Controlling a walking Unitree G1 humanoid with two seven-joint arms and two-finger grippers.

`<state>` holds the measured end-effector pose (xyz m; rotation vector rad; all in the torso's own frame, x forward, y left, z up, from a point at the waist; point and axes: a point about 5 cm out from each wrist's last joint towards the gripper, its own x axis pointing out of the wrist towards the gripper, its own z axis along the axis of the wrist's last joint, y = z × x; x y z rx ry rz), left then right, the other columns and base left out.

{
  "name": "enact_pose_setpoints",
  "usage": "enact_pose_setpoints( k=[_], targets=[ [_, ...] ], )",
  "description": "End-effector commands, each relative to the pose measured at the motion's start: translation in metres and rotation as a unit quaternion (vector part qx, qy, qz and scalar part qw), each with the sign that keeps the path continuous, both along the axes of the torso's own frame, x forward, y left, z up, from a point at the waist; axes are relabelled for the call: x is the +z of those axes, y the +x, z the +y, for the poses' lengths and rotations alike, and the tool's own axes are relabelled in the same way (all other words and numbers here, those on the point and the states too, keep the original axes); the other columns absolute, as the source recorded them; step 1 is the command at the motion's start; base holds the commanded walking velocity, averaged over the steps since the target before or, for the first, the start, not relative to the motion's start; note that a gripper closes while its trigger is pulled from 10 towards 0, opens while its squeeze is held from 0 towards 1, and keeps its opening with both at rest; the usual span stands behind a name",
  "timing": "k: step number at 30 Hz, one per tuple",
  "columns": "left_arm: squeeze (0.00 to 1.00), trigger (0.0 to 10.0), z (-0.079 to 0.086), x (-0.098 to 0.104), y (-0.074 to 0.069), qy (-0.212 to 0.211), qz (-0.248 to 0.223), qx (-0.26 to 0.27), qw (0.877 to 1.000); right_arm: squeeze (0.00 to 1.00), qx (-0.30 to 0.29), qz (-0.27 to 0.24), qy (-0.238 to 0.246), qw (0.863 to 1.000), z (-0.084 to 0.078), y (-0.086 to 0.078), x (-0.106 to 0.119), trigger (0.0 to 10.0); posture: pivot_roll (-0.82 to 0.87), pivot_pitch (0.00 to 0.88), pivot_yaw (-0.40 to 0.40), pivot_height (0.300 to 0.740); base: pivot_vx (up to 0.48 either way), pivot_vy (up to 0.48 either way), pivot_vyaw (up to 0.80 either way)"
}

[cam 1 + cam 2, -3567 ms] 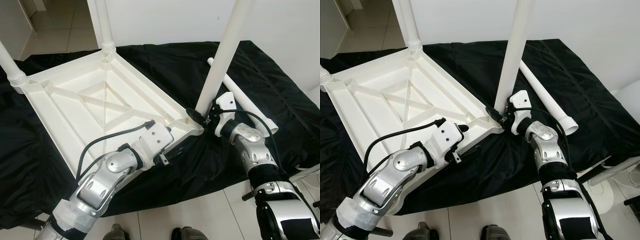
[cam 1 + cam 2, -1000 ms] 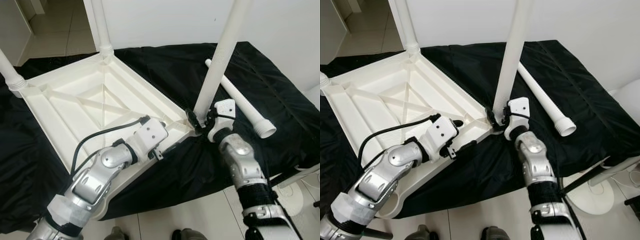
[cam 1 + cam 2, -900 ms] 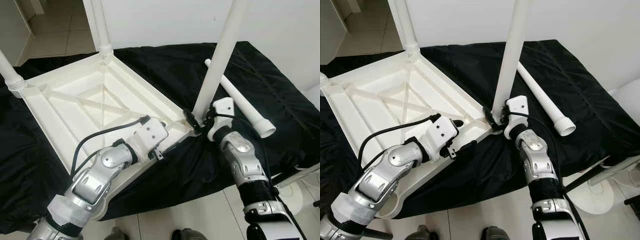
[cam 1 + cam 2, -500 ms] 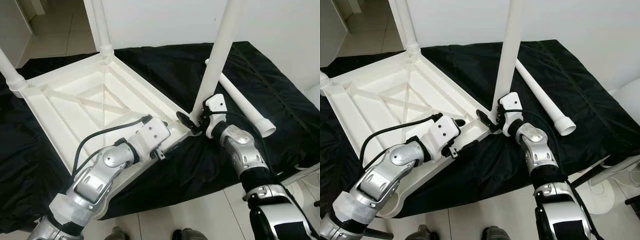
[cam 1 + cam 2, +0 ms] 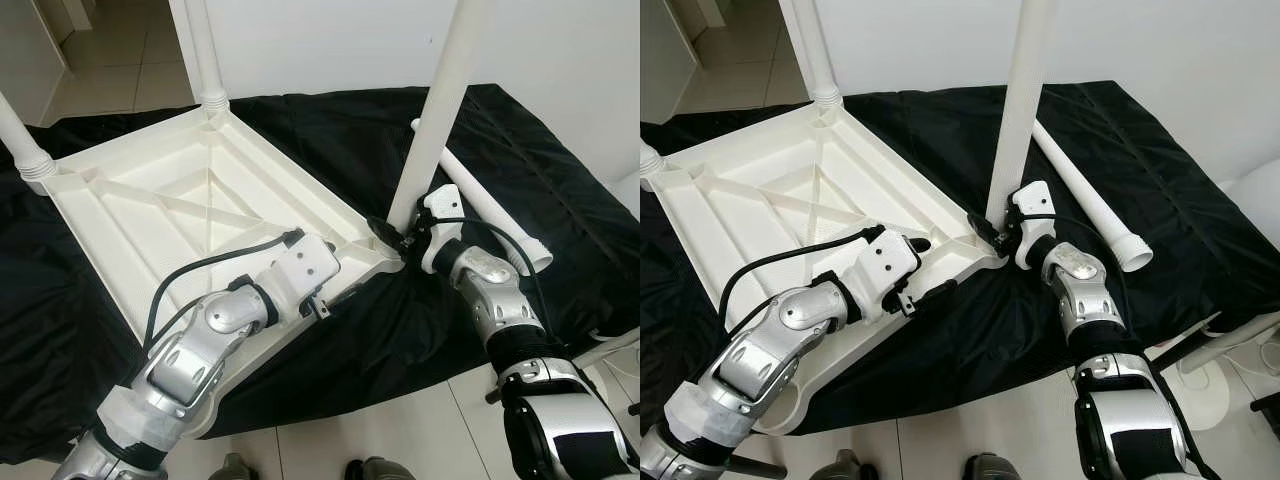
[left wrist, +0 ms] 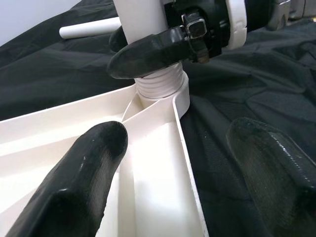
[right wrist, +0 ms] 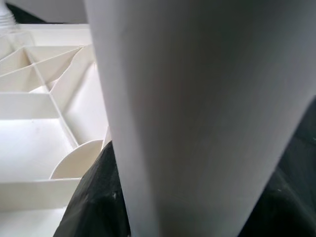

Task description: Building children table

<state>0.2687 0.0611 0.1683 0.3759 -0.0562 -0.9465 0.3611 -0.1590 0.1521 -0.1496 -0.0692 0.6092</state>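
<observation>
A white plastic tabletop (image 5: 150, 210) lies upside down on a black cloth (image 5: 330, 130). Legs stand upright at its far corner (image 5: 205, 60) and its left corner (image 5: 20, 140). A third leg (image 5: 440, 110) stands in the near right corner socket (image 6: 160, 89). My right gripper (image 5: 398, 238) is shut on this leg just above its ribbed collar. My left gripper (image 6: 178, 132) is open and straddles the tabletop's rim close to that corner, one finger (image 6: 84, 173) inside the top and the other over the cloth. A loose leg (image 5: 490, 215) lies on the cloth behind my right arm.
The cloth hangs over the front edge down to pale floor tiles (image 5: 400, 440). A white wall (image 5: 330, 40) stands behind. At the far right are a white rounded object (image 5: 1255, 185) and a slanted white pole (image 5: 1230, 340).
My right gripper twisted around the leg's base, its finger swinging out to the left half a second ago, and is back against the corner. The left gripper has stayed on the rim.
</observation>
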Motion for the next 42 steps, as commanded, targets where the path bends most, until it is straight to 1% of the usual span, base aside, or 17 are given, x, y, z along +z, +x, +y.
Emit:
enact_pose_setpoints(
  k=[1, 2, 3, 7, 12, 15, 17, 18, 19, 22, 23, 26, 29, 35, 36, 37, 42],
  targets=[
    [0.0, 10.0, -0.001, -0.001, -0.003, 0.01, 0.015, -0.037, 0.999, 0.0, -0.035, 0.037, 0.0, 0.999, -0.001, -0.002, -0.017, 10.0, -0.06, 0.076, 0.024, 0.74, 0.0, 0.0, 0.0],
    [0.0, 10.0, -0.001, -0.001, -0.003, 0.01, 0.015, -0.037, 0.999, 0.0, -0.035, 0.037, 0.0, 0.999, -0.001, -0.002, -0.017, 10.0, -0.06, 0.076, 0.024, 0.74, 0.0, 0.0, 0.0],
    [0.0, 10.0, -0.001, -0.001, -0.003, 0.011, 0.016, -0.038, 0.999, 0.0, -0.068, 0.029, 0.008, 0.997, 0.0, -0.001, -0.017, 10.0, -0.07, 0.078, 0.022, 0.74, 0.0, 0.0, 0.0],
    [0.0, 10.0, -0.001, -0.002, -0.003, 0.011, 0.017, -0.037, 0.999, 0.0, -0.094, 0.019, 0.021, 0.995, 0.004, -0.003, -0.017, 10.0, -0.07, 0.081, 0.021, 0.74, 0.0, 0.0, 0.0],
    [0.0, 10.0, -0.001, -0.003, -0.003, 0.009, 0.019, -0.036, 0.999, 0.0, -0.153, 0.016, 0.055, 0.987, 0.011, -0.008, -0.018, 10.0, -0.07, 0.083, 0.019, 0.74, 0.0, 0.0, 0.0],
    [0.0, 10.0, -0.001, -0.003, -0.003, 0.009, 0.019, -0.036, 0.999, 0.0, -0.153, 0.016, 0.055, 0.987, 0.011, -0.008, -0.018, 10.0, -0.07, 0.083, 0.019, 0.74, 0.0, 0.0, 0.0],
    [0.0, 10.0, 0.0, -0.004, -0.003, 0.01, 0.019, -0.036, 0.999, 0.0, -0.175, 0.016, 0.066, 0.982, 0.012, -0.01, -0.018, 10.0, -0.07, 0.085, 0.019, 0.74, 0.0, 0.0, 0.0],
    [0.0, 10.0, 0.001, -0.004, -0.003, 0.011, 0.019, -0.035, 0.999, 0.0, -0.208, 0.016, 0.082, 0.975, 0.015, -0.013, -0.019, 10.0, -0.07, 0.085, 0.017, 0.74, 0.0, 0.0, 0.0],
    [0.0, 10.0, 0.001, -0.004, -0.003, 0.011, 0.019, -0.035, 0.999, 0.0, -0.208, 0.016, 0.082, 0.975, 0.015, -0.013, -0.019, 10.0, -0.07, 0.085, 0.017, 0.74, 0.0, 0.0, 0.0],
    [0.0, 10.0, 0.004, -0.004, -0.001, 0.014, 0.018, -0.031, 0.999, 0.0, -0.284, -0.004, 0.097, 0.954, 0.028, -0.026, -0.018, 10.0, -0.07, 0.086, 0.012, 0.74, 0.0, 0.0, 0.0],
    [0.0, 10.0, 0.004, -0.004, -0.001, 0.014, 0.018, -0.031, 0.999, 0.0, -0.284, -0.004, 0.097, 0.954, 0.028, -0.026, -0.018, 10.0, -0.07, 0.086, 0.012, 0.74, 0.0, 0.0, 0.0],
    [0.0, 10.0, 0.005, -0.004, -0.001, 0.015, 0.017, -0.028, 0.999, 0.0, -0.317, -0.013, 0.1, 0.943, 0.034, -0.035, -0.017, 10.0, -0.07, 0.087, 0.01, 0.74, 0.0, 0.0, 0.0],
    [0.0, 10.0, 0.006, -0.005, -0.001, 0.014, 0.017, -0.025, 0.999, 0.0, -0.327, -0.007, 0.112, 0.938, 0.04, -0.041, -0.017, 10.0, -0.07, 0.085, 0.006, 0.74, 0.0, 0.0, 0.0],
    [0.0, 10.0, 0.003, -0.005, -0.002, 0.011, 0.018, -0.028, 0.999, 0.0, -0.306, -0.003, 0.117, 0.945, 0.045, -0.047, -0.017, 10.0, -0.08, 0.082, 0.007, 0.74, 0.0, 0.0, 0.0],
    [0.0, 10.0, 0.003, -0.005, -0.002, 0.011, 0.018, -0.029, 0.999, 0.65, -0.311, -0.002, 0.115, 0.944, 0.044, -0.048, -0.017, 10.0, -0.08, 0.082, 0.007, 0.74, 0.0, 0.0, 0.0],
    [0.0, 10.0, 0.002, -0.005, -0.002, 0.01, 0.02, -0.032, 0.999, 1.0, -0.311, -0.002, 0.116, 0.943, 0.042, -0.049, -0.016, 10.0, -0.08, 0.078, 0.008, 0.74, 0.0, 0.0, 0.0],
    [0.0, 10.0, 0.002, -0.005, -0.002, 0.009, 0.023, -0.035, 0.999, 1.0, -0.312, -0.003, 0.119, 0.943, 0.041, -0.05, -0.015, 10.0, -0.08, 0.078, 0.008, 0.74, 0.0, 0.0, 0.0]
  ],
)
